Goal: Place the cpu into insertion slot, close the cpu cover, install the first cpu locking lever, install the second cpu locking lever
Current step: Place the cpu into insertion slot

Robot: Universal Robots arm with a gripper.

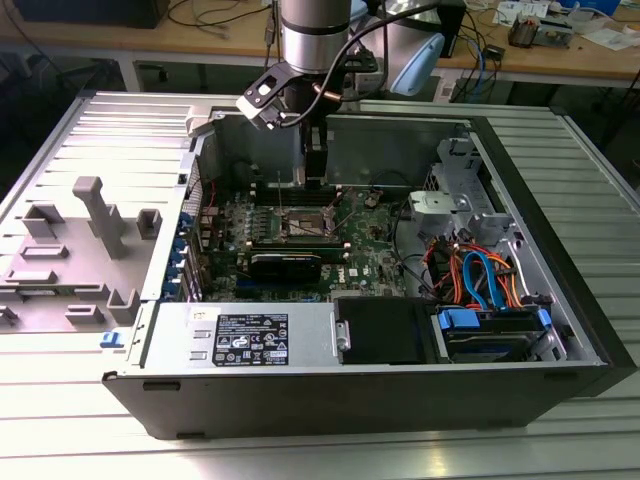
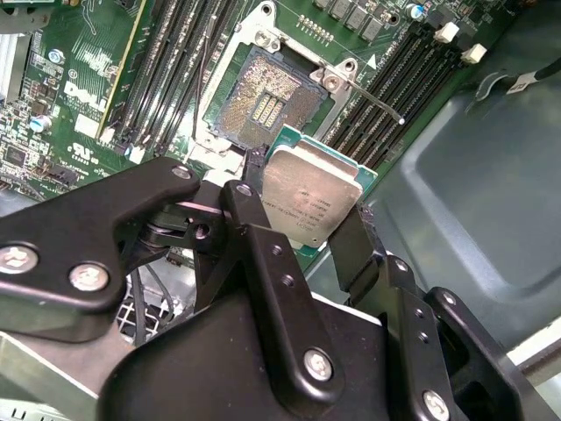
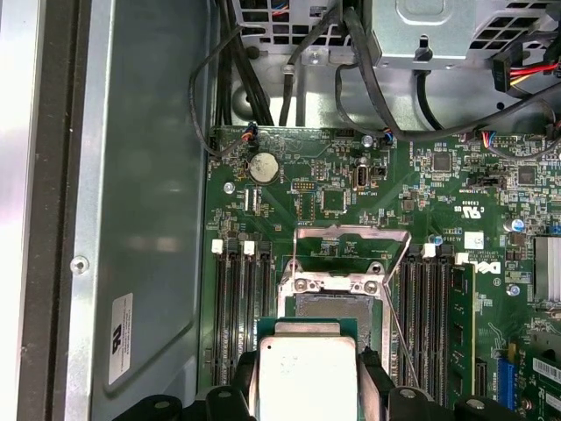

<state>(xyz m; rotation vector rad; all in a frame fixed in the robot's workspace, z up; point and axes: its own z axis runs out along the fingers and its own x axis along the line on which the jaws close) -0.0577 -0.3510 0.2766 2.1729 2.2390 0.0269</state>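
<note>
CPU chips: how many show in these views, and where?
1. The cpu is gripped between the hand's fingers above the motherboard, beside the bare open socket; none is seated there.

Faint etched print on cpu (image 2: 311, 197), white label (image 1: 252, 337) on power supply (image 1: 180, 345): unreadable.

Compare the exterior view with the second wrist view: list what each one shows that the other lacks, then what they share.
Exterior view: the whole open computer case, its power supply, blue and orange cables, and the arm reaching in from above.
Second wrist view: the gripper shut on the cpu, held close to the empty socket with its bare contacts, and a thin metal lever beside it.
Both: the green motherboard and the memory slots flanking the socket.
</note>
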